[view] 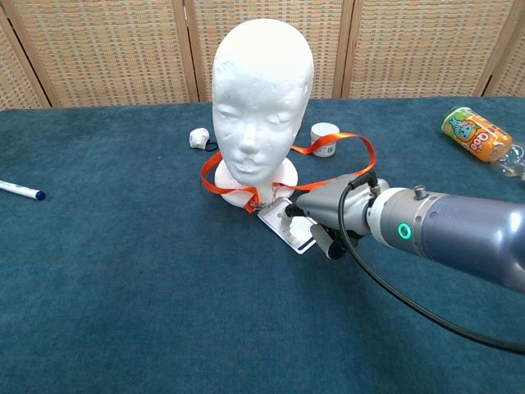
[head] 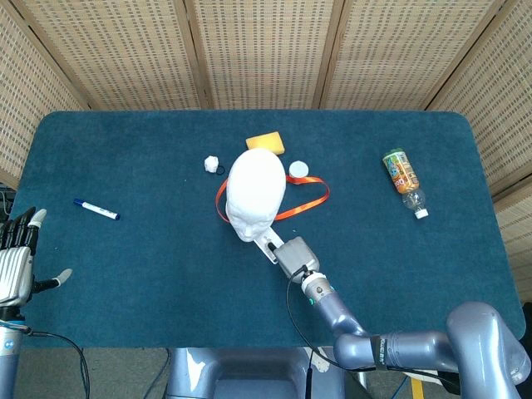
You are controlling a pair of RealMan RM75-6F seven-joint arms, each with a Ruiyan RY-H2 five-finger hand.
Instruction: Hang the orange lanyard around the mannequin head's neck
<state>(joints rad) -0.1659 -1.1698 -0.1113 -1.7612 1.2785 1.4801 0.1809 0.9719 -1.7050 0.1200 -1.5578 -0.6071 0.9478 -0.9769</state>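
The white mannequin head (head: 255,193) (view: 262,98) stands mid-table and leans toward my right hand. The orange lanyard (head: 303,198) (view: 340,148) lies looped around its neck and base, with slack trailing to the right. Its white badge card (head: 268,243) (view: 289,230) lies on the cloth just in front of the base. My right hand (head: 293,256) (view: 332,217) is right beside the badge, one dark fingertip (view: 289,212) touching it and the other fingers curled under. Off the table's left edge, my left hand (head: 15,259) has its fingers spread and holds nothing.
Behind the head are a yellow sponge (head: 266,142), a small white cap (head: 298,169) (view: 326,131) and a white lump (head: 212,164) (view: 197,136). A blue marker (head: 96,209) (view: 20,190) lies left, an orange bottle (head: 403,179) (view: 476,135) right. The table cloth (head: 150,266) is blue.
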